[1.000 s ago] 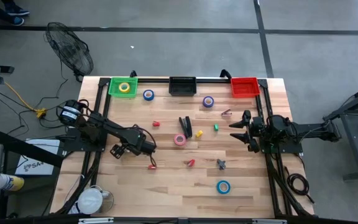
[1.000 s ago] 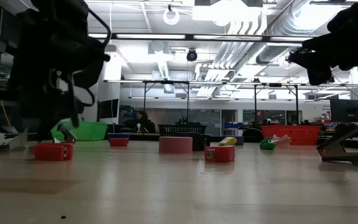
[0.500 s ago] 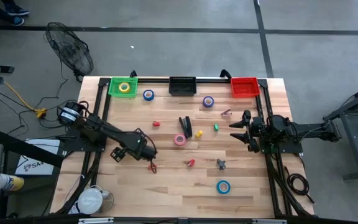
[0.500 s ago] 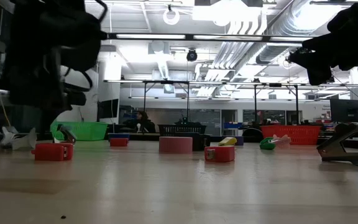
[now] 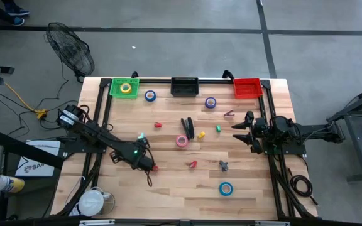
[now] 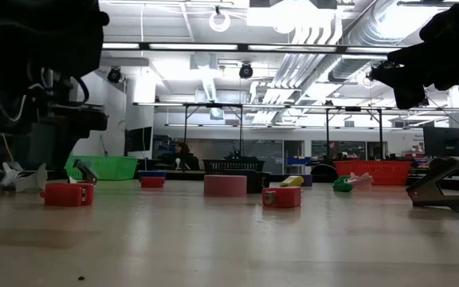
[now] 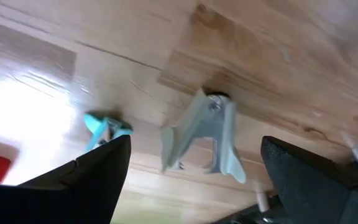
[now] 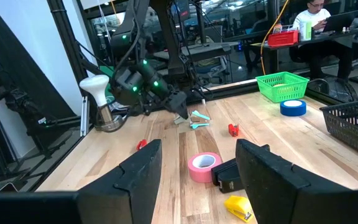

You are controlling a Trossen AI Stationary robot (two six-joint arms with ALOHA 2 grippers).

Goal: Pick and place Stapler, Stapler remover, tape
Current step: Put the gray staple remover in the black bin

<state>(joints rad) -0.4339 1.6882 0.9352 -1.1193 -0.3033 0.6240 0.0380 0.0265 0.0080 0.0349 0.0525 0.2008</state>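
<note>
My left gripper (image 5: 144,162) hangs open over a pale grey staple remover (image 7: 204,134); its fingers stand on either side of the remover, apart from it. A teal staple remover (image 7: 104,127) (image 5: 141,135) lies beside it. In the high view the arm hides the grey remover. The black stapler (image 5: 187,127) lies mid-table next to the pink tape (image 5: 181,141). Yellow tape (image 5: 126,88) sits in the green basket (image 5: 115,88). Blue tape (image 5: 150,95), purple tape (image 5: 210,102) and teal tape (image 5: 225,188) lie flat on the table. My right gripper (image 5: 244,132) waits open at the right side.
Small staple removers lie scattered: red ones (image 5: 158,125) (image 5: 193,164) (image 5: 154,167), green (image 5: 219,129), yellow (image 5: 201,134), dark grey (image 5: 223,165). A black basket (image 5: 184,86) and a red basket (image 5: 246,87) stand along the far edge. People sit in the room beyond the table.
My left gripper has moved toward the table's near edge and turned about its wrist. The teal staple remover, covered by the arm before, now shows in the high view. My right arm has kept still.
</note>
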